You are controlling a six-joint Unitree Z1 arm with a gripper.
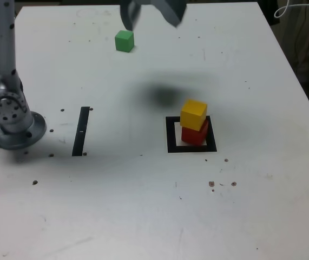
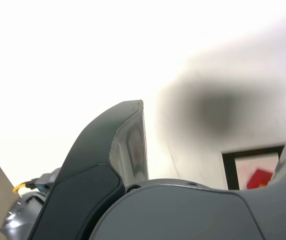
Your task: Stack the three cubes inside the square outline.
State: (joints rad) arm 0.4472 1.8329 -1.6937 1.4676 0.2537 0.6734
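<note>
A yellow cube sits slightly askew on top of a red cube inside the square outline, right of centre in the exterior view. The green cube lies alone on the table at the back. My gripper hangs blurred above the table's far edge, just to the exterior view's right of the green cube and higher than it. Its jaws stand open with nothing between them. The wrist view shows one dark finger, a corner of the square outline and a bit of the red cube.
The arm's grey base stands at the exterior view's left. A narrow black strip lies between the base and the outline. The gripper's shadow falls on the white table behind the stack.
</note>
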